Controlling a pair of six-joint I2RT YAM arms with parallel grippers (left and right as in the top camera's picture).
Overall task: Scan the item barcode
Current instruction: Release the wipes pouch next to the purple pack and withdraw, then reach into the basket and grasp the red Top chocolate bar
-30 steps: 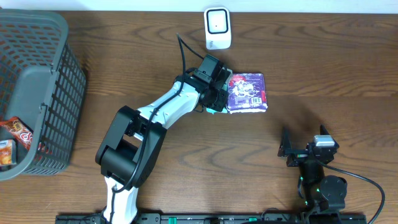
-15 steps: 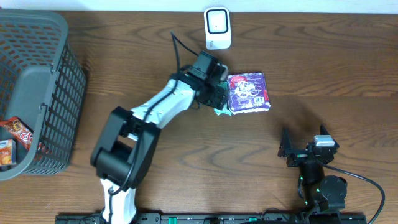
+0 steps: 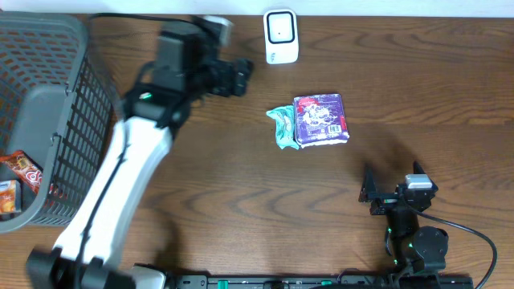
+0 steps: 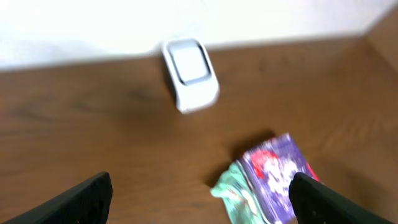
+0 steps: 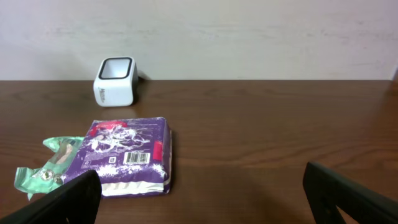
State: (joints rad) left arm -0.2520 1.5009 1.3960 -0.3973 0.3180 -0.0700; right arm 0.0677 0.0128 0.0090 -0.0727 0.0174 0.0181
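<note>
The item, a purple packet [image 3: 321, 119], lies flat on the table with its white barcode label facing up [image 5: 137, 158]. A crumpled teal wrapper [image 3: 283, 127] touches its left edge. The white scanner [image 3: 281, 36] stands at the back edge, beyond the packet. My left gripper [image 3: 233, 78] hangs open and empty up and to the left of the packet; its wrist view shows the scanner [image 4: 189, 74] and the packet [image 4: 280, 177] ahead, blurred. My right gripper [image 3: 371, 194] rests open near the front right, facing the packet [image 5: 127, 155] from a distance.
A dark mesh basket [image 3: 48, 32] fills the left side, with a couple of red snack packs [image 3: 24, 168] inside. The left arm [image 3: 120, 177] stretches diagonally beside the basket. Bare wood table lies between packet and right gripper.
The left gripper has opened, let go at the packet's left edge and swung up and left toward the basket. Packet and teal wrapper stay on the table. The right arm has not moved.
</note>
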